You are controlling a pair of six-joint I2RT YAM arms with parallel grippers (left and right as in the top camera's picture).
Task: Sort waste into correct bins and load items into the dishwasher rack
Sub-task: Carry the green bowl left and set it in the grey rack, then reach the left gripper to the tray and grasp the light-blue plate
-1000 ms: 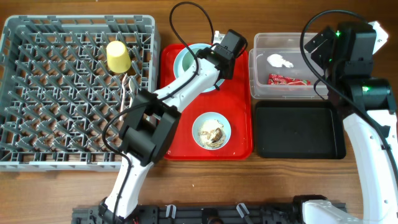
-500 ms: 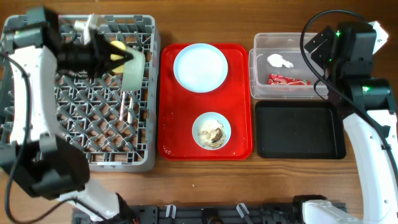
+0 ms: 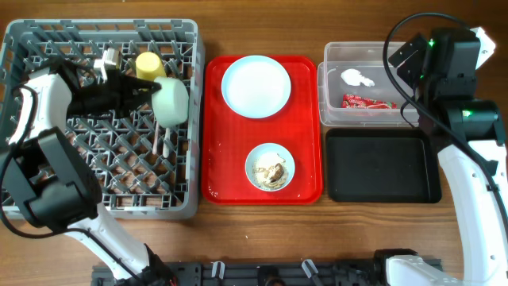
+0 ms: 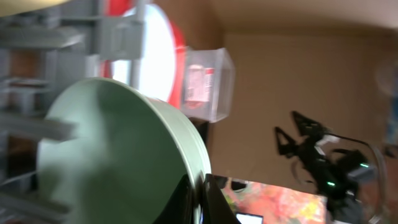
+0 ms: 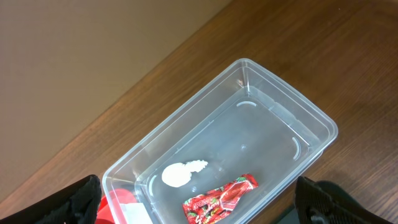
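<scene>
White-shelled arms [image 3: 468, 183]; black joints [image 3: 48, 179], cables [image 3: 394, 40]; apparently green lights [image 3: 432, 43].

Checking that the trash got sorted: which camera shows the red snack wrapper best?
The right wrist view: the red snack wrapper lies large and sharp in the clear tub beside the white tissue. Overhead shows it small, near the tub's wall. The left wrist view gives only a blurred reddish smear.

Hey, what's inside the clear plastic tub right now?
A crumpled white tissue and a red snack wrapper lie in the clear tub. Its near corner runs out of the wrist view, and overhead the right arm covers its right edge.
</scene>
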